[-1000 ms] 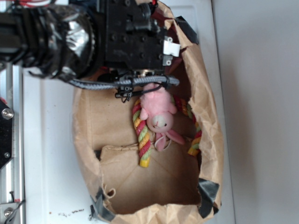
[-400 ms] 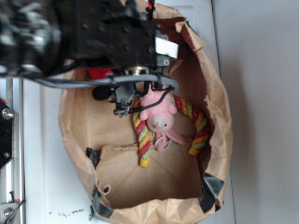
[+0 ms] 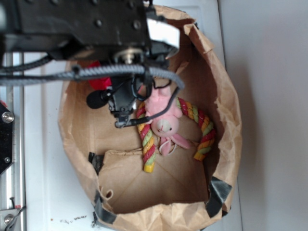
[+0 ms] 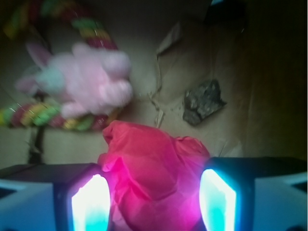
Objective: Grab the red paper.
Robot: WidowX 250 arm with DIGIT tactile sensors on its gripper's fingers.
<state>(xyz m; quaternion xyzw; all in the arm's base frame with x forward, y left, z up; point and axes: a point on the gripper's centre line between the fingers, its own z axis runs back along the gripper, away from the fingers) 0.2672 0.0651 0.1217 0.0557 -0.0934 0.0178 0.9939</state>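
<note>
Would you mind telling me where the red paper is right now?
In the wrist view the red paper sits low and central between the open claw fingers, just below the pink bunny and left of the dark lump.

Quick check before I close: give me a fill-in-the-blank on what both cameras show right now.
1. In the wrist view, the red paper sits ____ the fingers of the hand.
2. The bunny lies on the ____ ring.
3. Everything sits inside a brown paper ____.
4. The hand's jaws are ____.

Missing words: between; rope; bag; open
</note>
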